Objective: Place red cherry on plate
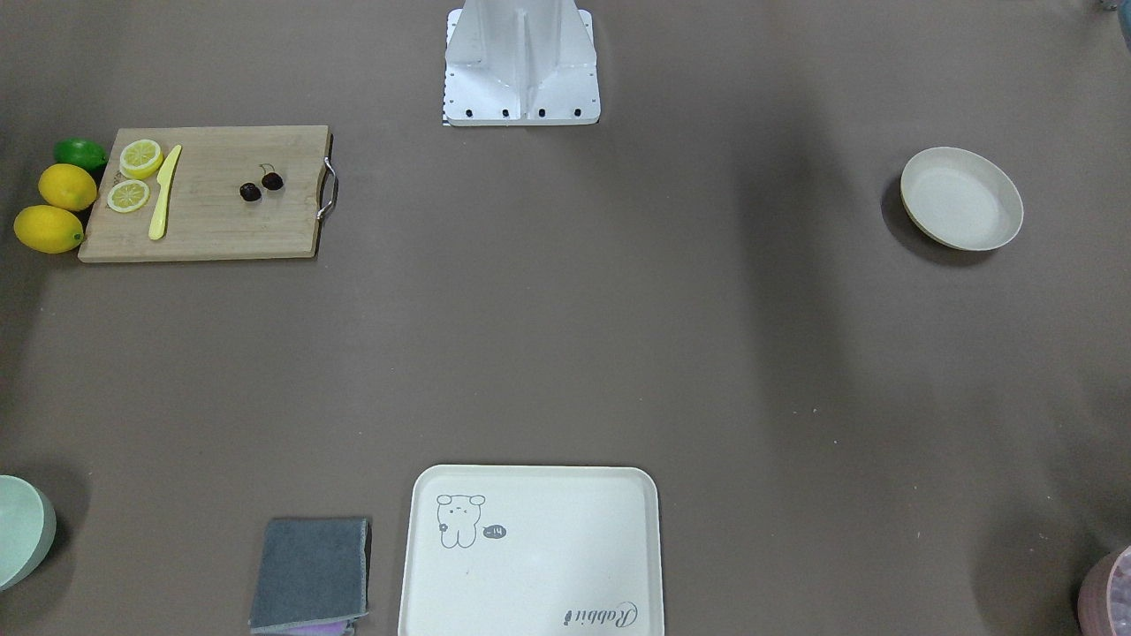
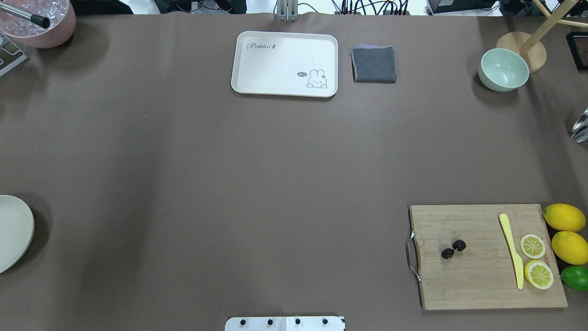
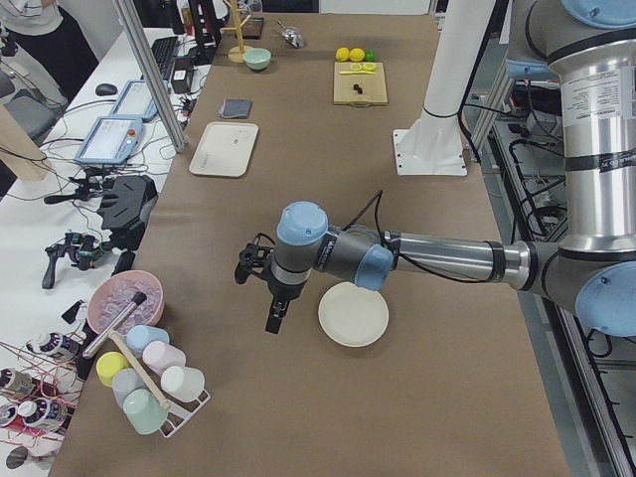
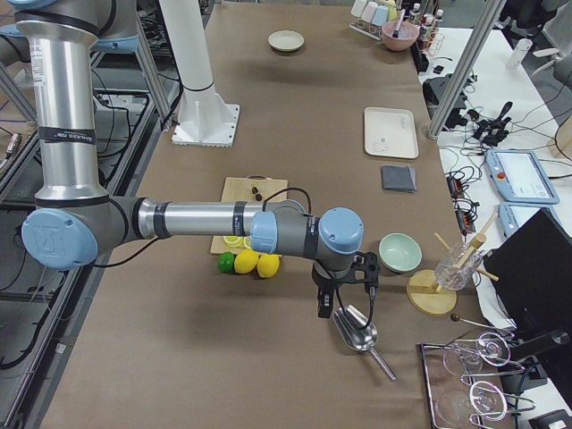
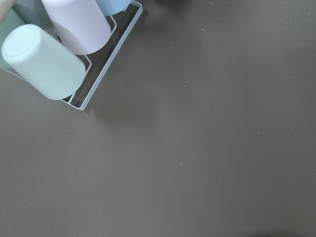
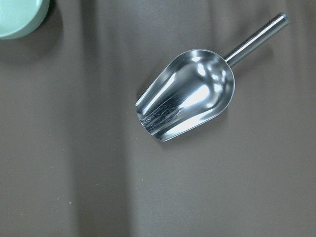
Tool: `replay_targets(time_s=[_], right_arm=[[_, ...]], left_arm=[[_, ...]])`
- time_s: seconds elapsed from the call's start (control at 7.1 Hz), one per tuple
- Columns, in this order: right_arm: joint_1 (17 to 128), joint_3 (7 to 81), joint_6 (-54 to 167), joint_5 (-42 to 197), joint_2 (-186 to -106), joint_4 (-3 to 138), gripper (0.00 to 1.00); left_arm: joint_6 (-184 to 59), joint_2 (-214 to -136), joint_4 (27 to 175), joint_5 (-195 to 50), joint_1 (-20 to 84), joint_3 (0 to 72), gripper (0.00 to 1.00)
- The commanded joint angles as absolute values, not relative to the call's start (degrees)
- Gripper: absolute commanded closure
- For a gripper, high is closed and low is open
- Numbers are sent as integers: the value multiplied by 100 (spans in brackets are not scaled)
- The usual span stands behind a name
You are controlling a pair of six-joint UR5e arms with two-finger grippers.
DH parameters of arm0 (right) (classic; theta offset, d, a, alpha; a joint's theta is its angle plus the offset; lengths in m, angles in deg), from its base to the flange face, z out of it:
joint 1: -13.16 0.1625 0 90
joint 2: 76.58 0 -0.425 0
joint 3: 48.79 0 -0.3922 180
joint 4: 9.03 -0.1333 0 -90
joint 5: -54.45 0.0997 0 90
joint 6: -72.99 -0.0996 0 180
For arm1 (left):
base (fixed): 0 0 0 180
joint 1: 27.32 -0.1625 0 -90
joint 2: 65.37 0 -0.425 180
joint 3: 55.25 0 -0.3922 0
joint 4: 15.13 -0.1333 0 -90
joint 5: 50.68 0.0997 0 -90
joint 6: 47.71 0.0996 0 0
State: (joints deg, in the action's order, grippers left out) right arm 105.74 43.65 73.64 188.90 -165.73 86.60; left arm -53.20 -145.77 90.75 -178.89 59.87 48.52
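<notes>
The red cherry (image 1: 261, 186) (image 2: 453, 248), a pair of tiny dark fruits with thin stems, lies on a wooden cutting board (image 1: 212, 225) on the robot's right. The cream plate (image 1: 961, 199) (image 2: 14, 230) sits empty on the left part of the table. My left gripper (image 3: 273, 320) hangs just beside the plate (image 3: 353, 314) and shows only in the exterior left view. My right gripper (image 4: 324, 307) hovers past the lemons, over a metal scoop (image 6: 187, 94). Both grippers are open.
On the board lie a yellow knife (image 2: 512, 250) and lemon slices (image 2: 533, 246), with lemons (image 2: 564, 217) and a lime beside it. A rabbit-print tray (image 1: 530, 556), grey cloth (image 1: 311, 574) and mint bowl (image 2: 503, 70) line the far edge. A cup rack (image 5: 74, 49) stands near the left arm.
</notes>
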Motion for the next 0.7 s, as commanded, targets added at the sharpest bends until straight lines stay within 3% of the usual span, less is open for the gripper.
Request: replay_targets(time_s=[0.0, 0.56], right_arm=[[10553, 4359, 7361, 18892, -16561, 8660, 0], [10562, 4367, 7370, 18892, -16578, 8660, 0]], left_arm=[[-5316, -14518, 9008, -17909, 6118, 4899, 2], [-5316, -14518, 8797, -17900, 6127, 4978, 2]])
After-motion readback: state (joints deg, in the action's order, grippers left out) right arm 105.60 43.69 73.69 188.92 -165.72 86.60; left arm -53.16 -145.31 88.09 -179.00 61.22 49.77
